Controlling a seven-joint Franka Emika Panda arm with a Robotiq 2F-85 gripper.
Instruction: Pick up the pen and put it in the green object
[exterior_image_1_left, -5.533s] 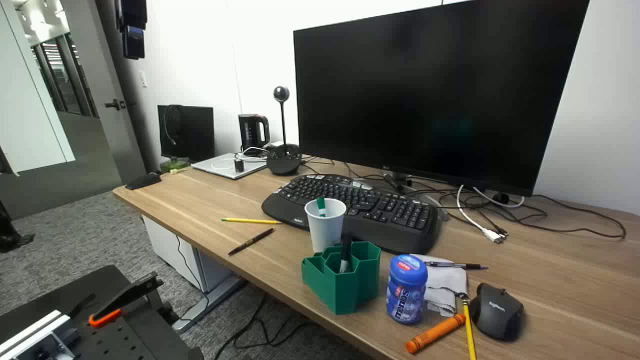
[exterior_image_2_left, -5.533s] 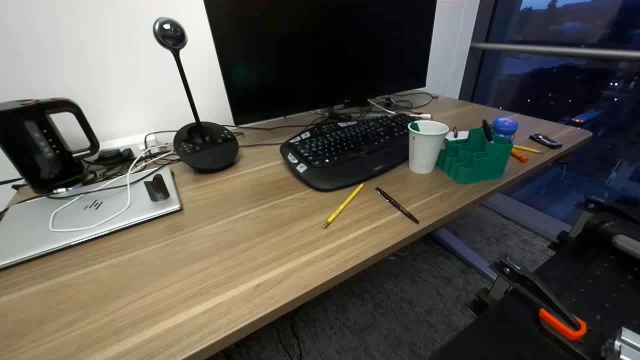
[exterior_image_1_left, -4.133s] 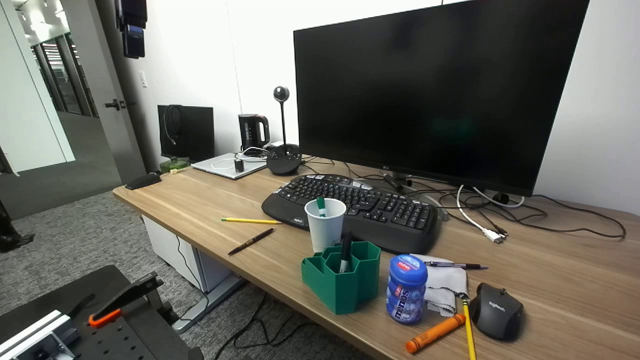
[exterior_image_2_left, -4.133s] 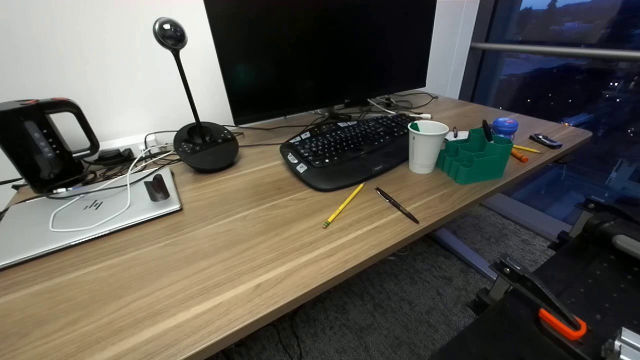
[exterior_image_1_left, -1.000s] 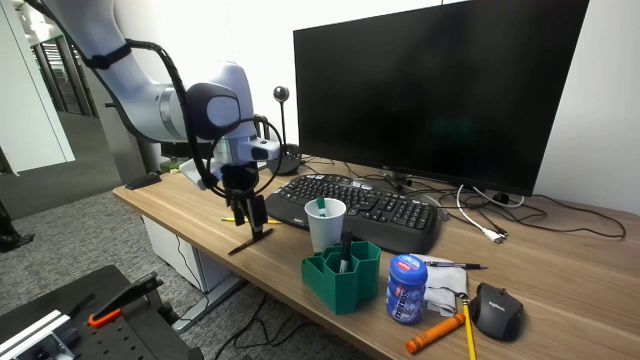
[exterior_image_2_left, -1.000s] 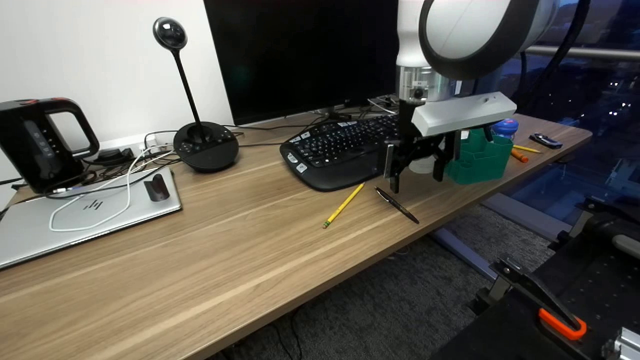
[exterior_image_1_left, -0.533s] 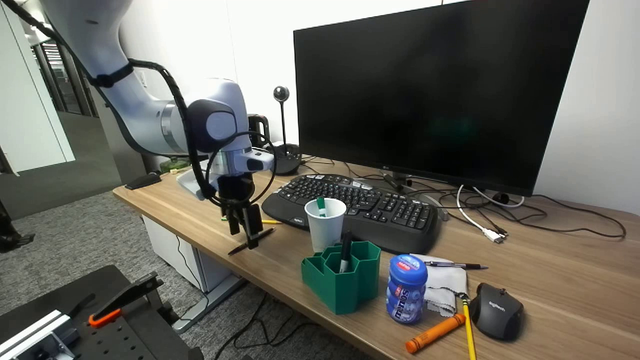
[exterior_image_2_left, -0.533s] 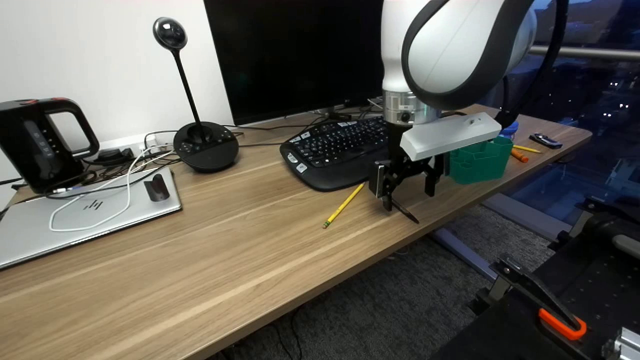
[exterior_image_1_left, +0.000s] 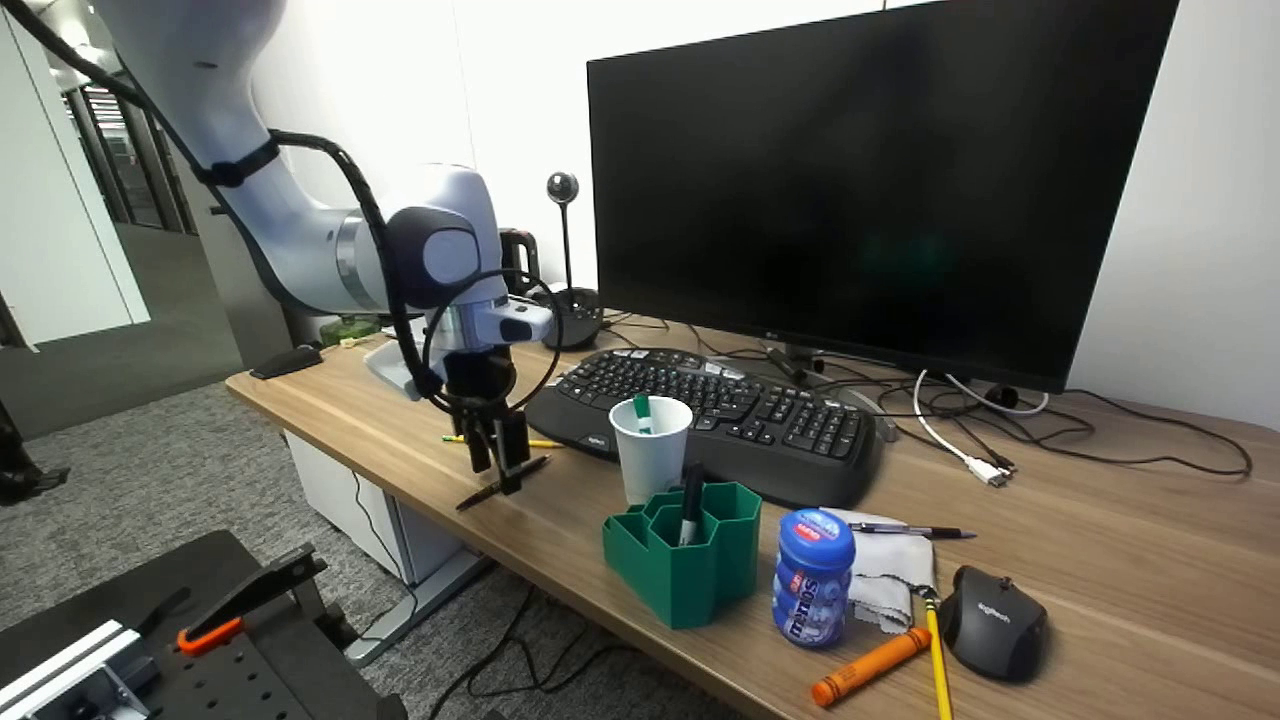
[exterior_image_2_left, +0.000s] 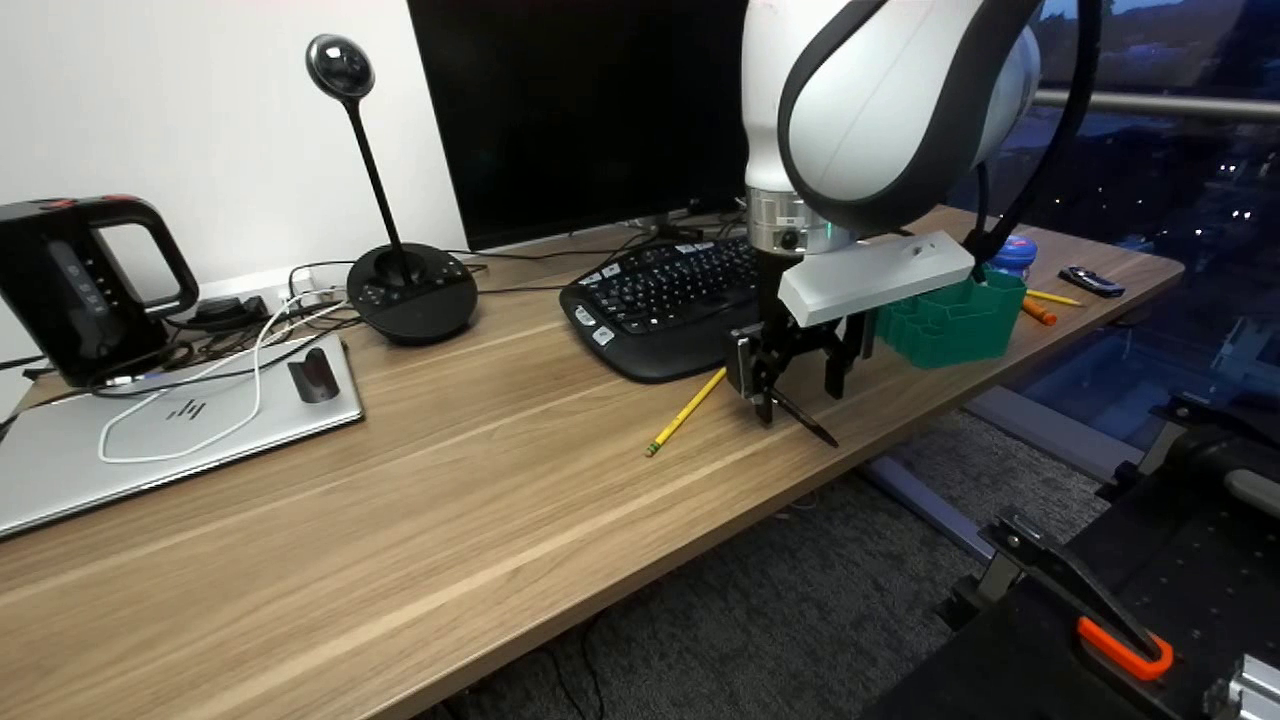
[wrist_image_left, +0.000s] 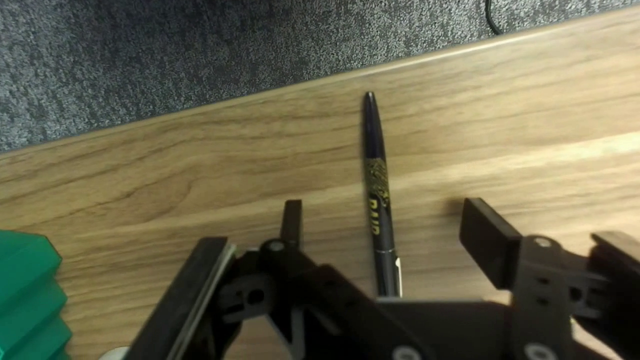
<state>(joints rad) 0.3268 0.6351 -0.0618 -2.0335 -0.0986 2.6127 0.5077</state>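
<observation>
Black-jawed, lower than a second ago, straddles the pen (wrist_image_left: 379, 190) lying near the front edge of the tabletop (exterior_image_2_left: 450, 500) with gripper (wrist_image_left: 385, 215) parted. Seems ready for closing, then transfer to green container (exterior_image_1_left: 690, 580).

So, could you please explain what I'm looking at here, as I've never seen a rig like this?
It's a robot arm ending in a two-fingered hand. Two pictures come from cameras outside it; the third looks down from its wrist. On the desk are a keyboard, cup, green holder and blue tub, among other things. Nothing is held: in the wrist view the pen lies on the desk between the open fingers, with a gap on either side.
</observation>
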